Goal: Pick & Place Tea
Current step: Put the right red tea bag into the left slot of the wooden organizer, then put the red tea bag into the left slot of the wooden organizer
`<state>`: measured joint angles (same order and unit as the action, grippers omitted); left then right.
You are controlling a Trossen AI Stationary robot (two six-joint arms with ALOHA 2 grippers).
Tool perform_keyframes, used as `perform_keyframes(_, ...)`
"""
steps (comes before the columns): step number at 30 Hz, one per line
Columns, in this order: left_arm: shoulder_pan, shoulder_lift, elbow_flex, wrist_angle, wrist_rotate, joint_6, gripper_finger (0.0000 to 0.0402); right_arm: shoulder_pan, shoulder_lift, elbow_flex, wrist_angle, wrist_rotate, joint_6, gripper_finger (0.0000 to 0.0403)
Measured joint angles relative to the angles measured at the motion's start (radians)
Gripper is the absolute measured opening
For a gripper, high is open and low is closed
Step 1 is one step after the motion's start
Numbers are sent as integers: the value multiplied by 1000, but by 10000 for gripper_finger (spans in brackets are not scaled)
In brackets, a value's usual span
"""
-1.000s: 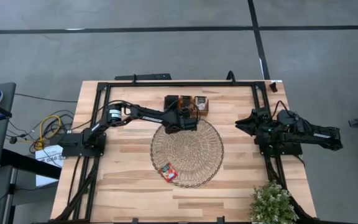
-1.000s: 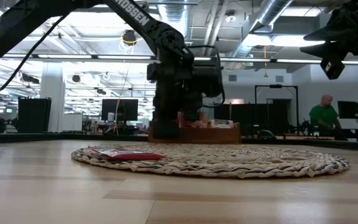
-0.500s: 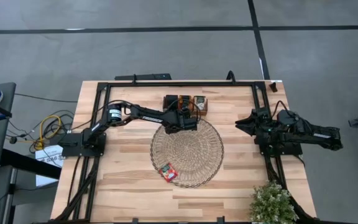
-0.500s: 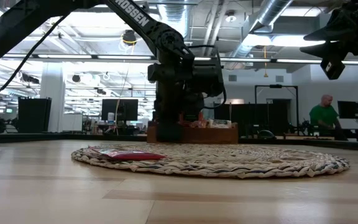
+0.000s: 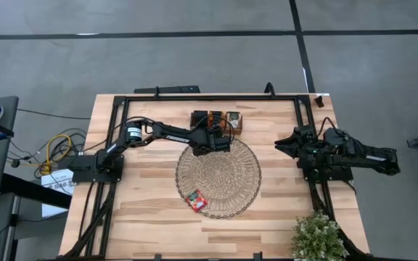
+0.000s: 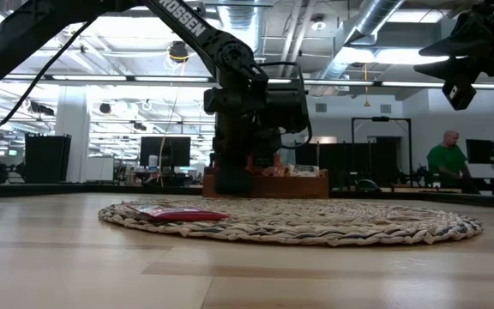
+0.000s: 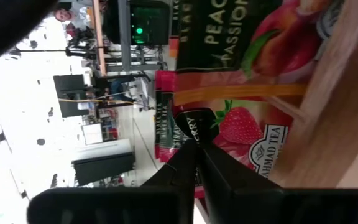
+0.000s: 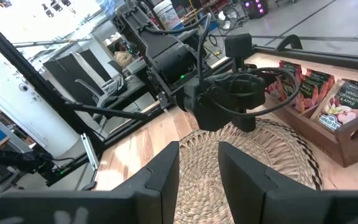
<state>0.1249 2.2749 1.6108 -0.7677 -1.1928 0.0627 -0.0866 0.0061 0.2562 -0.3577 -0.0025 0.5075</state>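
My left gripper point(image 5: 220, 135) point(image 7: 197, 144) reaches into the brown wooden tray point(image 5: 243, 121) point(image 6: 303, 184) at the far side of the round woven mat point(image 5: 220, 177) point(image 6: 316, 219). It is shut on a red strawberry tea sachet point(image 7: 244, 134) that stands in the tray next to a dark green peach sachet point(image 7: 229, 37). Another red sachet point(image 5: 196, 199) point(image 6: 174, 213) lies flat on the mat's near left part. My right gripper point(image 5: 280, 147) point(image 8: 197, 168) waits open above the table's right side, pointing at the mat. My left gripper pinches the red strawberry sachet at its upper edge by the dark label point(image 7: 194, 121), between the tips of its two fingers point(image 7: 219, 168). The rest of the sachet stays down among the other sachets, against the tray's wooden wall point(image 7: 347, 93).
More sachets stand in the tray's compartments point(image 8: 319, 93). A small green plant point(image 5: 318, 235) sits at the table's near right corner. A black frame rail point(image 5: 209, 98) runs along the far edge. Bare wood lies left and right of the mat. A person point(image 6: 446, 159) stands far behind.
My left gripper has shifted slightly at the tray and is still moving slowly. The sachet on the mat and my right arm have not moved.
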Motion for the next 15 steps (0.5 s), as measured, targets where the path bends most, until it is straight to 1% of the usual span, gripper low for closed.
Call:
perform_keyframes(6,0,0,0,0,11,-3,51,0,0,0,0,0,16,103)
perform_keyframes(12,0,0,0,-3,11,3,117,0,0,0,0,0,16,103)
perform_keyframes(15,-4,0,1,-8,-24,65,149,0,0,0,0,0,16,103)
